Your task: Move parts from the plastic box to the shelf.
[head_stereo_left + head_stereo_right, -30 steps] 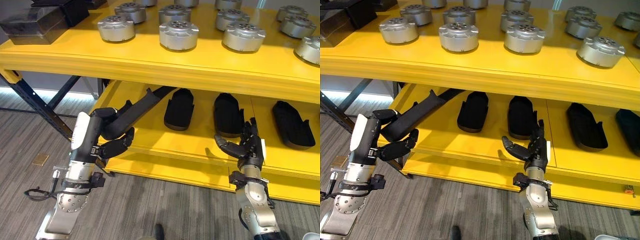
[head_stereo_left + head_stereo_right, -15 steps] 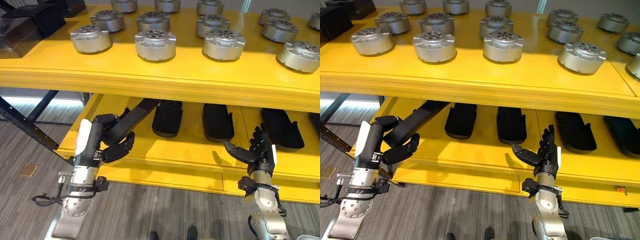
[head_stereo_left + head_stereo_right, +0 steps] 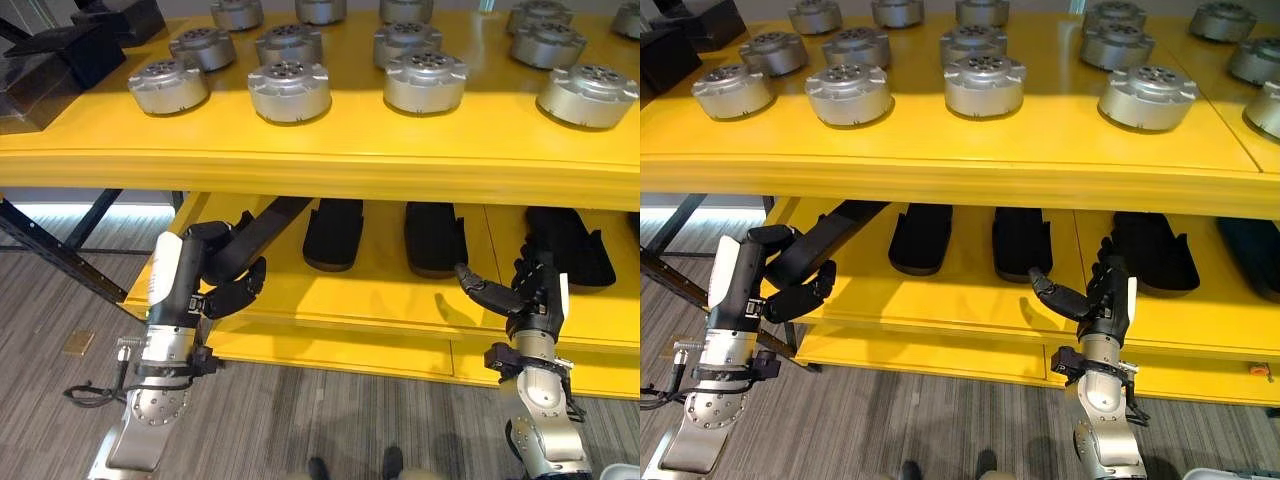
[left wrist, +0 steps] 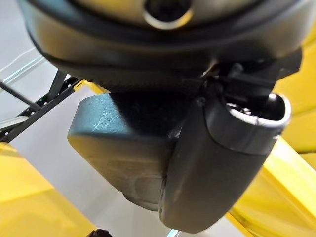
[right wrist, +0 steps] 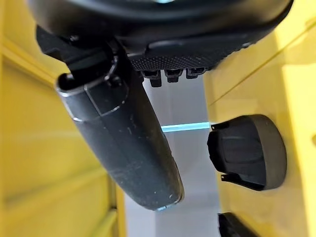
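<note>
Yellow shelving spans the head views: an upper shelf (image 3: 330, 150) across the top and a lower shelf (image 3: 380, 300) beneath it, over grey striped carpet (image 3: 300, 420) along the bottom. On the upper shelf stand round, ribbed, silver metal parts (image 3: 289, 90) in rows, each with a ring of holes on its flat top; those at the top and right edges are cut off. Dark boxes (image 3: 60, 55) sit in the upper left corner, partly out of frame. On the lower shelf lie several flat, matte black moulded parts (image 3: 334, 232), their far ends hidden in shadow under the upper shelf.

At lower left, the left robot hand (image 3: 222, 262) is clamped round one long black part (image 3: 262, 226), fingers and thumb curled about its near end, its far end reaching under the upper shelf. The left wrist view shows that part (image 4: 126, 143) as a smooth, rounded dark slab against the palm.

At lower right, the right robot hand (image 3: 1102, 300) stands upright before the lower shelf's edge, fingers straight and thumb spread apart, holding nothing. Its wrist view shows one black part (image 5: 249, 150) on yellow.
</note>
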